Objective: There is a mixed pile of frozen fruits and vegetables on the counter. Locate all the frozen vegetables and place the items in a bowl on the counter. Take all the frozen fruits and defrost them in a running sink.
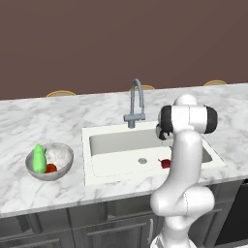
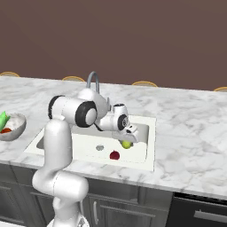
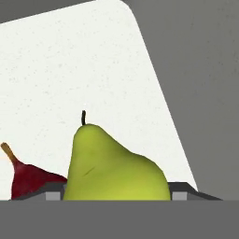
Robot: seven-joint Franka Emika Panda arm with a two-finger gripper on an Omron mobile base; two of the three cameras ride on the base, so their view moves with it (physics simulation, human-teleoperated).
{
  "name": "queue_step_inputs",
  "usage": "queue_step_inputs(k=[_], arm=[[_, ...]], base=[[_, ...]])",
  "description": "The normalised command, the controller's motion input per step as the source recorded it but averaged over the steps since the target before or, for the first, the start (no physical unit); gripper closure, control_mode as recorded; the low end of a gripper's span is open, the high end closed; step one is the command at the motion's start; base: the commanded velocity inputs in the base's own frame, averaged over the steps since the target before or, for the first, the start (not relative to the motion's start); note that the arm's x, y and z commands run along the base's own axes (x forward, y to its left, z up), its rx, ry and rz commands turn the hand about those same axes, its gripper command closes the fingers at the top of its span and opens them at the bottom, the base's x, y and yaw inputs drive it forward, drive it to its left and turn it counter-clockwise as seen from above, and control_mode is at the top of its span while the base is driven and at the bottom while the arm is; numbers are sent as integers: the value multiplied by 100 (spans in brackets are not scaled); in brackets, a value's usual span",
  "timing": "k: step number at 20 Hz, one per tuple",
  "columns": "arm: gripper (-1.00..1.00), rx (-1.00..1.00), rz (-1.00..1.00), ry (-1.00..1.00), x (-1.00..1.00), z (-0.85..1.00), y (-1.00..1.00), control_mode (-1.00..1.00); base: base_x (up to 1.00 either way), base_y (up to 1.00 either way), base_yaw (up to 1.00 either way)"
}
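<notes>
A: Start at the left of the left base view. What sits there?

B: The shallow grey mottled metal bowl rests on the white marble counter with grey veins, at middle left. Inside it stand the bright green pointed vegetable and the small red-orange round one, so I judge the vegetable half of the job finished.

A: And moving right?

B: The large white rectangular sink with its tall grey gooseneck faucet takes the centre. The dark red pointed fruit already lies on the basin floor, right of the drain.

A: Where is the last fruit?

B: In the right base view, the yellow-green pear-shaped fruit hangs just under the gripper, above the basin at centre frame. The hand view shows the same fruit rising from between the finger tips, stem up, with the red piece at lower left behind it. The jaws look clamped on the pear, held over the sink presumably so it lands beside the red fruit.

A: Is water running?

B: I cannot tell; no stream shows.
</notes>
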Motion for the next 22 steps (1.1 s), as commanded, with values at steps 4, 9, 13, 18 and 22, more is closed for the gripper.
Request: queue_step_inputs(k=[4,9,13,18,22], arm=[[100,0,-2,1,22,-45,12,-100],[100,0,-1,-1,29,-41,21,-100],[100,1,-4,1,33,-28,-1,-100],[100,3,-1,2,16,-38,-4,-100],[100,6,0,9,-6,-40,0,-100]], base=[[0,0,0],[0,0,0],[0,0,0],[0,0,0],[0,0,0]])
